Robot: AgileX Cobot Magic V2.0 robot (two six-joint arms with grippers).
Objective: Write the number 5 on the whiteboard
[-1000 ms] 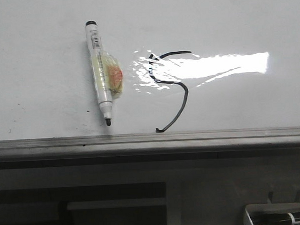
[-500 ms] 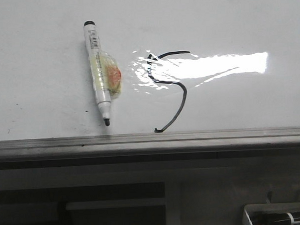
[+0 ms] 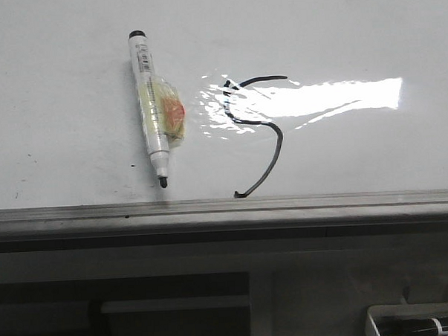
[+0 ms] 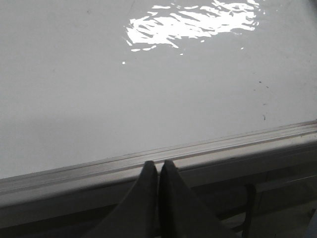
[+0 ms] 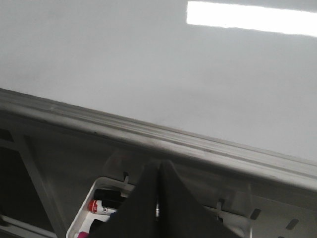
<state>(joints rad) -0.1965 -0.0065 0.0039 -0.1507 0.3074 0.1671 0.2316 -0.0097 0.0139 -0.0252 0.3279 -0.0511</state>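
Observation:
The number 5 [image 3: 261,129] is drawn in thin black line on the whiteboard [image 3: 352,28], its top bar crossing the bright glare patch and its tail hooking down to the grey edge rail [image 3: 226,206]. A white marker [image 3: 148,104] with a yellow and orange wrap lies on the board left of the 5, uncapped tip toward the rail. My left gripper [image 4: 158,166] is shut and empty, below the rail [image 4: 198,148]. My right gripper [image 5: 159,166] is shut and empty, below the rail [image 5: 148,130]. Neither gripper shows in the front view.
A dark grey panel with a rectangular recess [image 3: 118,306] lies below the rail. A white tray [image 5: 99,198] holding spare markers [image 5: 101,207] sits under my right gripper; it also shows at the front view's lower right [image 3: 417,323].
The whole front view shifts by a few pixels between frames. The marker, the 5 and the board keep their places relative to each other.

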